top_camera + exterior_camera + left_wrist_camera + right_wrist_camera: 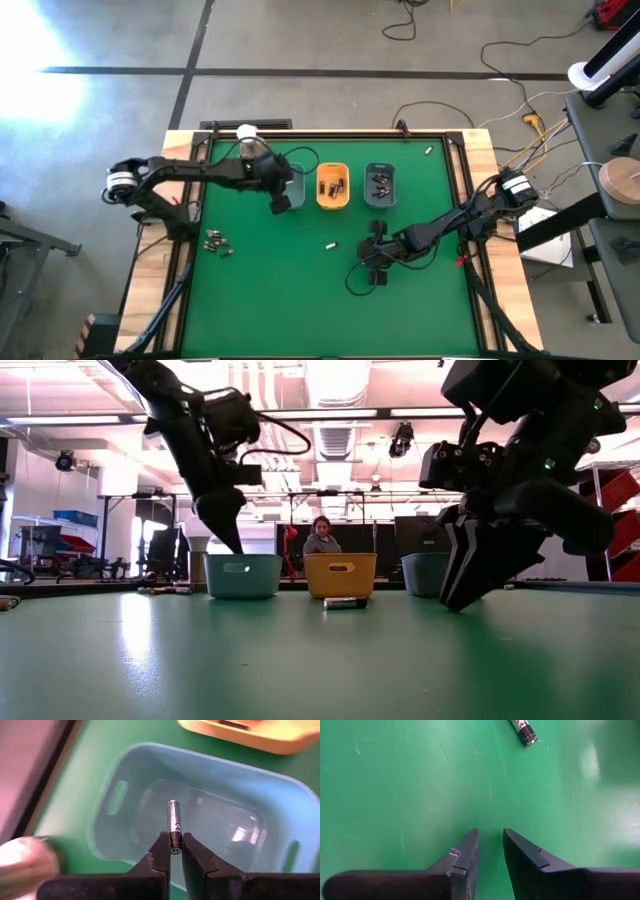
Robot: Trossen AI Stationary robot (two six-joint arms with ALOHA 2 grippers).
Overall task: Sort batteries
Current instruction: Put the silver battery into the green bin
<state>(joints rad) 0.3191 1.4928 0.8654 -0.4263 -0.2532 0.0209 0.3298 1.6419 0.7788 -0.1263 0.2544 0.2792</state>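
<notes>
1. The surface (395, 780) is matt green, finely scratched.
2. The blue tray (210, 810) looks like smooth, slightly glossy plastic.
3. The battery (173, 822) in the left end effector (175, 851) is shiny metal.
4. The end effector's fingers (525, 855) are matt dark plastic.
5. The surface's border (180, 145) is pale wood.

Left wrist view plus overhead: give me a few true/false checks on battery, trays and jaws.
1. The left gripper holds a slim silvery cylindrical battery over the pale blue plastic tray. True.
2. The pale blue plastic tray already has several batteries in it. False: none show inside it.
3. The right gripper grips a battery. False: its jaws stand slightly apart with nothing between them; a dark cylindrical battery lies ahead on the green table mat.
4. The orange plastic tray sits between the pale blue tray and the grey-blue plastic tray. True.
5. A small cluster of loose batteries lies on the mat on the left arm's side. True.
</notes>
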